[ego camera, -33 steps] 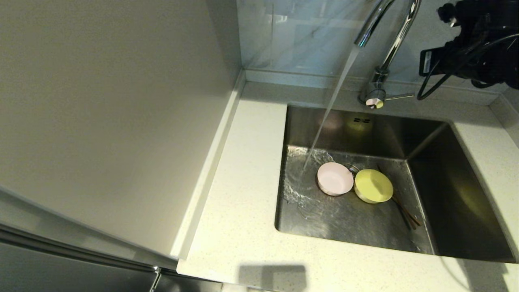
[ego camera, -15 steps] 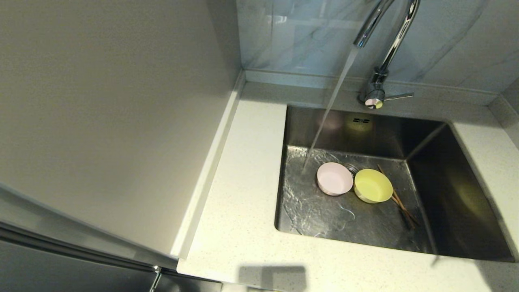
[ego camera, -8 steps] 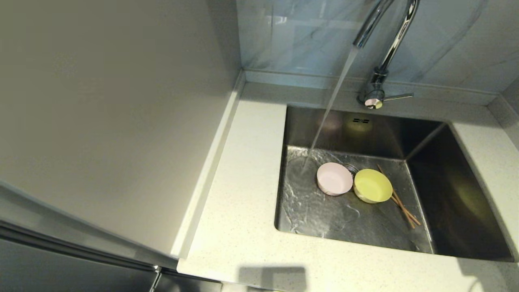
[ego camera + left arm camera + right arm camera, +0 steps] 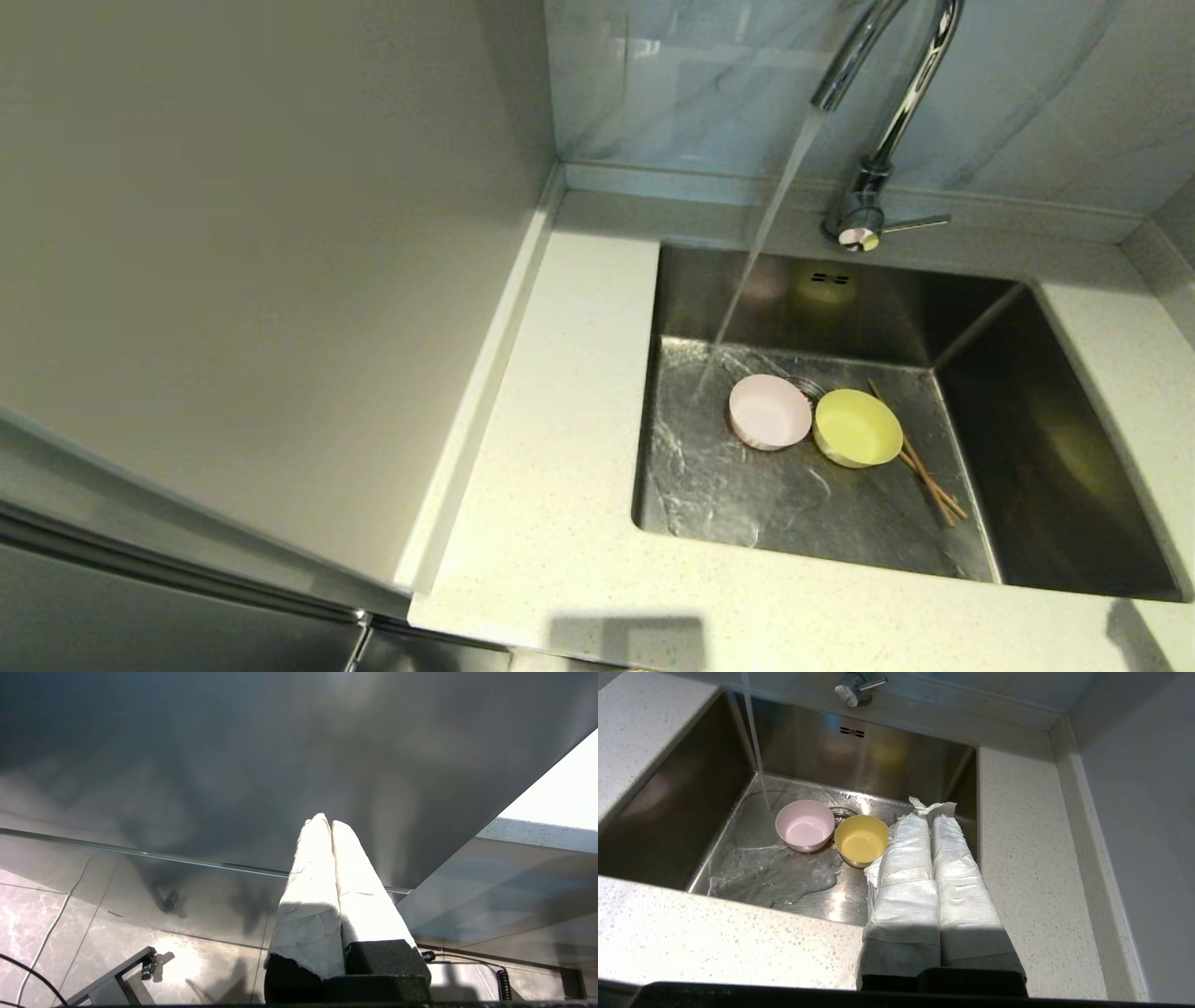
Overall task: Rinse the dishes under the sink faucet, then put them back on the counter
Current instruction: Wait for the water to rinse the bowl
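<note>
- Water ran from the faucet (image 4: 887, 84) into the sink (image 4: 1046, 448), beside the pink bowl (image 4: 769, 411), yellow bowl (image 4: 857, 427) and chopsticks (image 4: 929, 476), all awaiting rinsing.
- The right gripper (image 4: 931, 816) hung above the counter (image 4: 560, 485) edge, fingers pressed together and empty.
- The left gripper (image 4: 325, 822) sat parked below, fingers together.

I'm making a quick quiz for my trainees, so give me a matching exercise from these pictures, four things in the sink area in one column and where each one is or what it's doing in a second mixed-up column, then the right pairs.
Things:
1. pink bowl
2. yellow bowl
3. chopsticks
4. faucet

Places or states:
A. running, its stream landing on the sink floor
B. lying flat, partly under a bowl
C. upright, nearest to where the water lands
D. upright, between the other bowl and the sticks

Pairs: 1-C, 2-D, 3-B, 4-A
</note>
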{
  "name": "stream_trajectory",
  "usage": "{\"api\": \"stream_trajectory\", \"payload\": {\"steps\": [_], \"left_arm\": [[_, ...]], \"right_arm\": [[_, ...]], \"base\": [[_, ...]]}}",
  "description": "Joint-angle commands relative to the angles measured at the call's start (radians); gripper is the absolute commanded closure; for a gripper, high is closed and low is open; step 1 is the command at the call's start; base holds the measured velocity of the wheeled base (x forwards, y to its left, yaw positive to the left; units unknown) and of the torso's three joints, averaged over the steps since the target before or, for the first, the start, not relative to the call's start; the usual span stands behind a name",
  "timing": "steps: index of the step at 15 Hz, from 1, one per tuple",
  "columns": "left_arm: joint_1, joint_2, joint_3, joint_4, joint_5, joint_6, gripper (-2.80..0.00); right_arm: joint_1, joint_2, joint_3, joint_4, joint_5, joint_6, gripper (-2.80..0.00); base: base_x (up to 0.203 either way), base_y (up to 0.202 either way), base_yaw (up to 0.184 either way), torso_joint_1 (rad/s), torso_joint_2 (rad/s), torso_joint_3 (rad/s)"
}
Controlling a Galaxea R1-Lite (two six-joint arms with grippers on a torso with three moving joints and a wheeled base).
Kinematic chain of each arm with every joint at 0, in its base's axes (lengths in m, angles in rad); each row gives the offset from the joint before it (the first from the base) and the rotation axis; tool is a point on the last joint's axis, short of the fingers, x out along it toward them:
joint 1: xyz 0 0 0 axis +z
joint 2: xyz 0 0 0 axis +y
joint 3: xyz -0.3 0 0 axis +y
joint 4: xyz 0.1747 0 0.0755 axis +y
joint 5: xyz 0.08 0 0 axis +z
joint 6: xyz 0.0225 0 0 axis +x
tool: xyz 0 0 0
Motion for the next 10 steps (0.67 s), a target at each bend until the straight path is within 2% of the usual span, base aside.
{"api": "stream_trajectory", "payload": {"steps": [1, 6, 10], "left_arm": [[0.000, -0.003, 0.000, 0.000, 0.000, 0.000, 0.00], [0.000, -0.003, 0.000, 0.000, 0.000, 0.000, 0.00], [0.000, -0.003, 0.000, 0.000, 0.000, 0.000, 0.00]], "right_arm": [[0.001, -0.126, 0.057, 0.000, 0.001, -0.009, 0.00], [0.000, -0.310, 0.219, 0.003, 0.047, -0.022, 0.00], [0.000, -0.318, 0.396, -0.017, 0.082, 0.014, 0.00]], "base": [[0.000, 0.000, 0.000, 0.000, 0.00, 0.000], [0.000, 0.000, 0.000, 0.000, 0.00, 0.000], [0.000, 0.000, 0.000, 0.000, 0.00, 0.000]]}}
